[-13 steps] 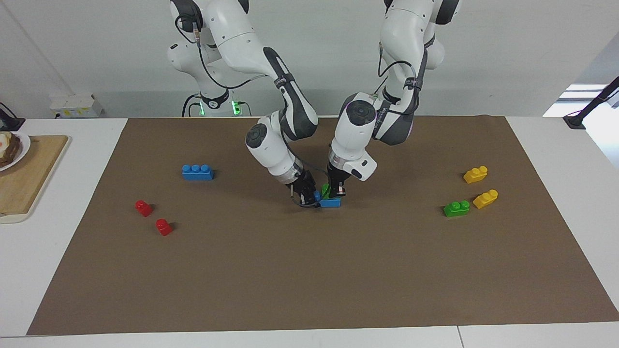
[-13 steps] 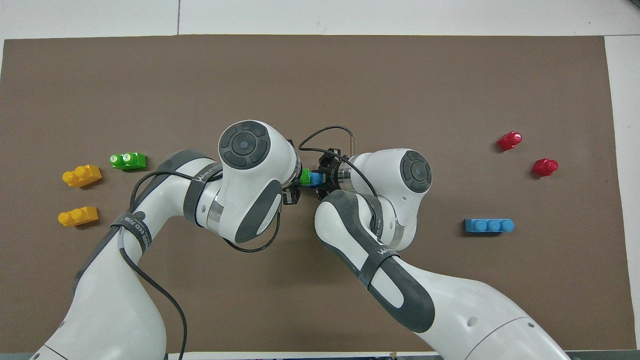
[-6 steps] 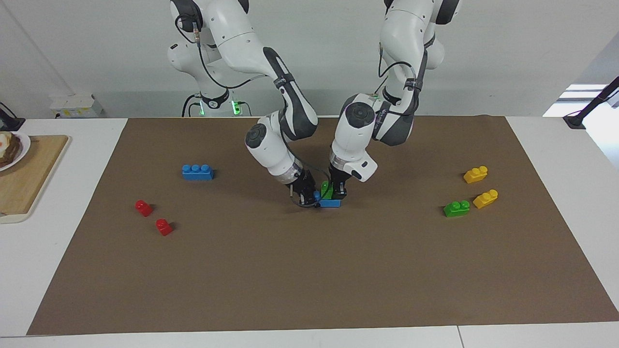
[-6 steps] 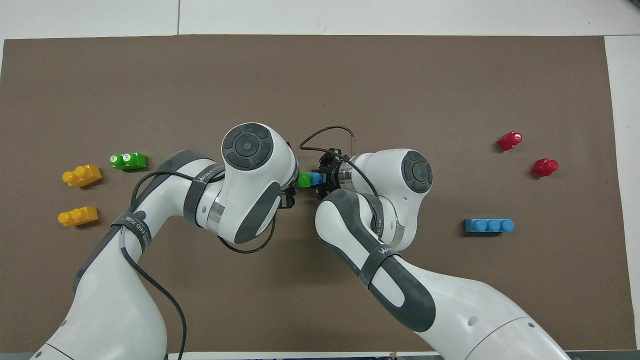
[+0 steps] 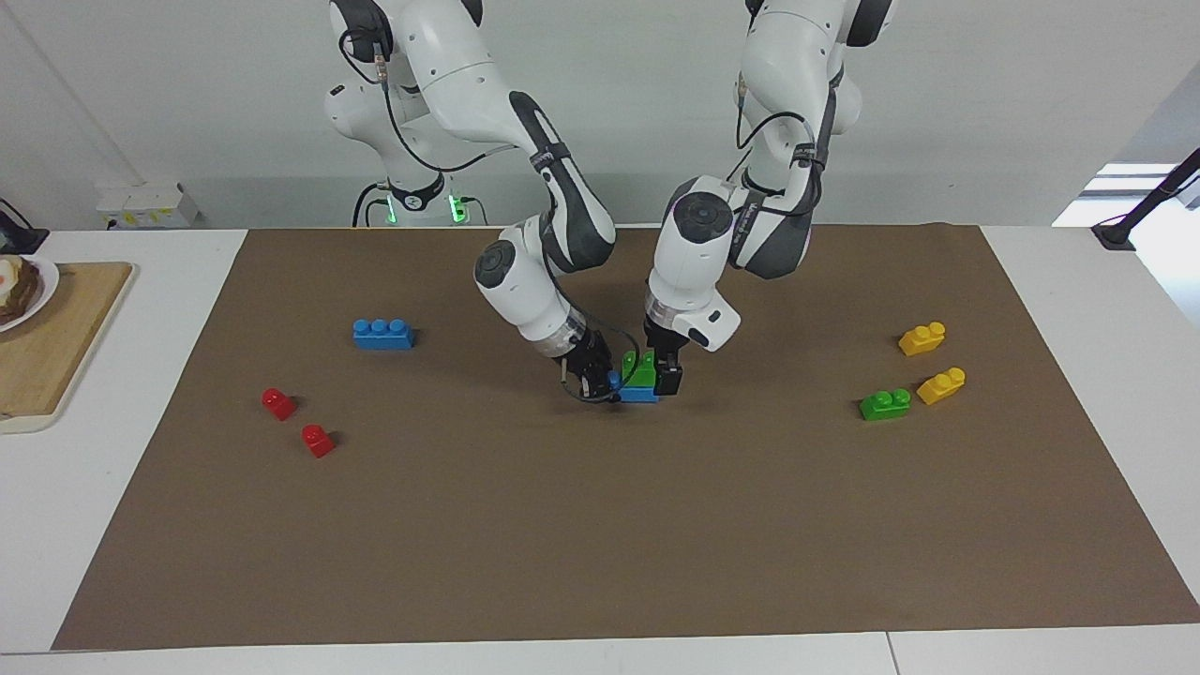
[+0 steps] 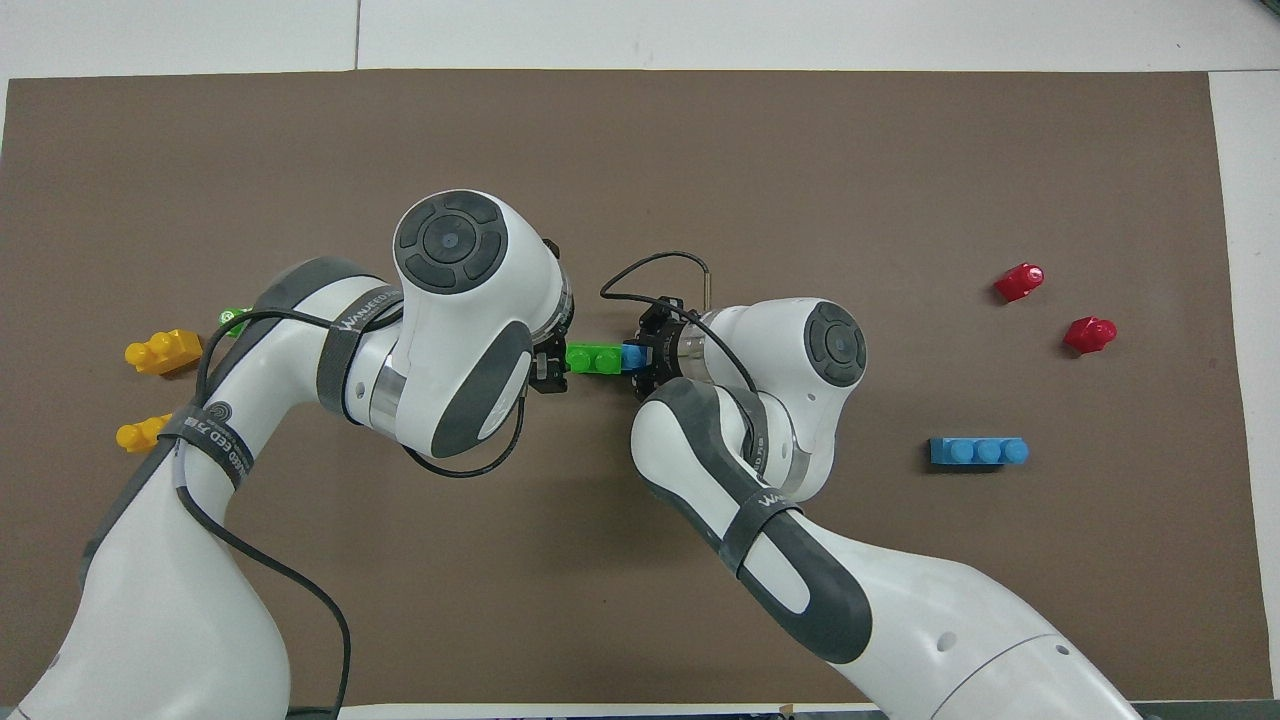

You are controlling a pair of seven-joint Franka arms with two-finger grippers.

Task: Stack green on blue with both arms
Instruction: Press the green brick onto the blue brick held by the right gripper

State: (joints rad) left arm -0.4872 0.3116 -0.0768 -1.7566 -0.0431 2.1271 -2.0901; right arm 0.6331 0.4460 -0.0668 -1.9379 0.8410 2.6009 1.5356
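Release looks to be the step in hand, and doing it well means drawing off without disturbing the stack. From the facing view, the green brick [image 5: 641,369] sits on the blue brick [image 5: 639,394] near the middle of the brown mat [image 5: 600,525], with the left claw [image 5: 667,375] just beside it at the end toward the left arm — its fingers are spread and no longer grasping the green piece. The right claw [image 5: 592,382] is clenched on the blue brick's end toward the right arm, steadying the base. I judge the left arm should lift straight up and clear the studs before swinging aside, since a sideways drag could pry the green piece loose; the right claw ought to hold until the left is well clear, then let go gently without twisting. From the overhead view, the green brick [image 6: 592,357] shows both its studs in line with the blue brick [image 6: 632,356], only a stub of which shows between it and the right claw [image 6: 648,352]; the left claw [image 6: 548,365] is mostly hidden under its own wrist. The second green brick [image 6: 232,319] is almost covered by the left forearm, a second blue brick [image 6: 978,451] lies well apart toward the right arm's end — neither needs touching now.
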